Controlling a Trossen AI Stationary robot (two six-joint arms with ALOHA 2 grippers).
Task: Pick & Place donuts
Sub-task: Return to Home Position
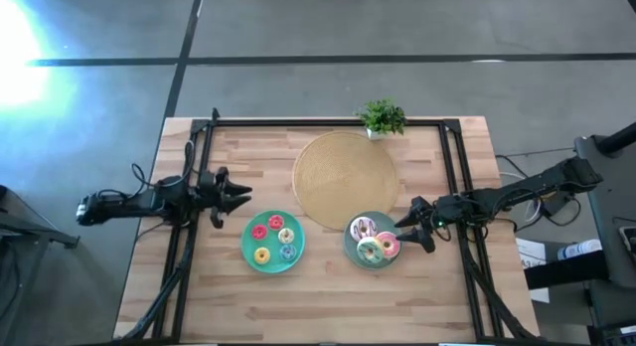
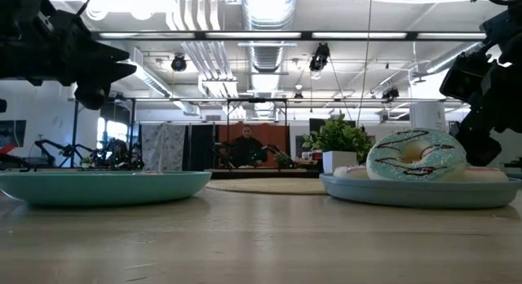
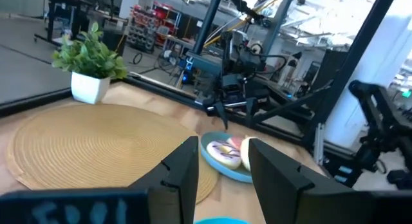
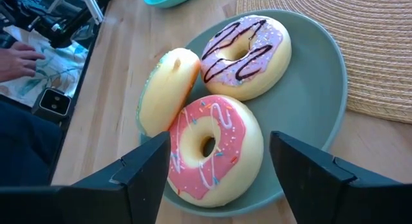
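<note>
Three donuts (image 1: 374,243) — just beside right claw (image 1: 409,234)

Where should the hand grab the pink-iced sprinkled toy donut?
Probably from straight above: the pink-iced sprinkled toy donut lies flat on the grey-green plate, so pinch one side of its ring, one finger in the hole. The open right hand is nearest; the left hand waits.

I am finding bare tabletop (image 1: 323,286) lying open before and between the teal plate (image 1: 246,243) and grey-green plate (image 1: 383,223), my right gripper (image 1: 412,232) crowding the latter's rim, potted plant (image 1: 382,117) standing at the far edge.
</note>
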